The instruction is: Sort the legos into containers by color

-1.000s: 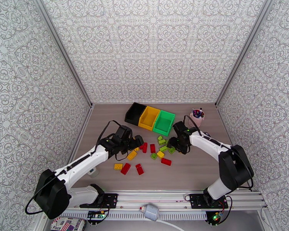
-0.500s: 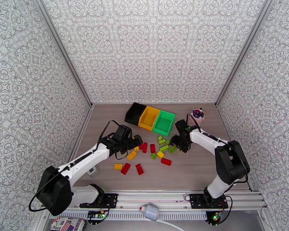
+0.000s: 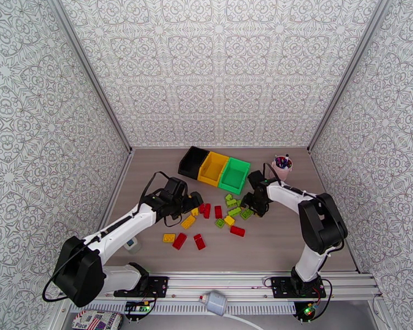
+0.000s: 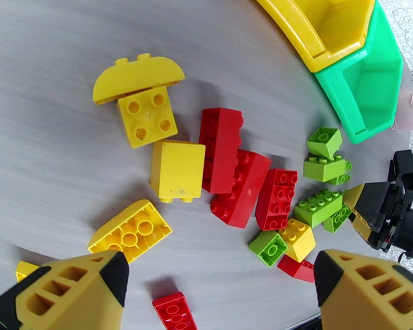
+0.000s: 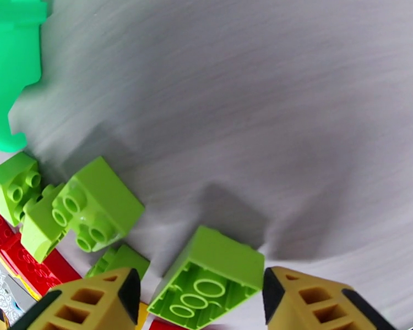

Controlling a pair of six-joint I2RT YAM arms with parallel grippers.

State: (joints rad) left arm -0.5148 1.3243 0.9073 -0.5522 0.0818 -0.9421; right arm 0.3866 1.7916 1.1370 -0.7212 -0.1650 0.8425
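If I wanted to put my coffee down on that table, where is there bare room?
Bare table lies left of the black bin, and at the near right, between the lone red brick and the rail. Crowded: the brick pile in front of the green bin, between left gripper and right gripper.

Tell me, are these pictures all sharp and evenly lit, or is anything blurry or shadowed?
Top view: sharp, evenly lit, only faint shadows on the table. Left wrist view: the bricks are crisp, each casting a soft shadow. Right wrist view: the green bin is a washed-out blur, the table's grain looks smeared, and dark shadows lie beyond the upturned green brick.
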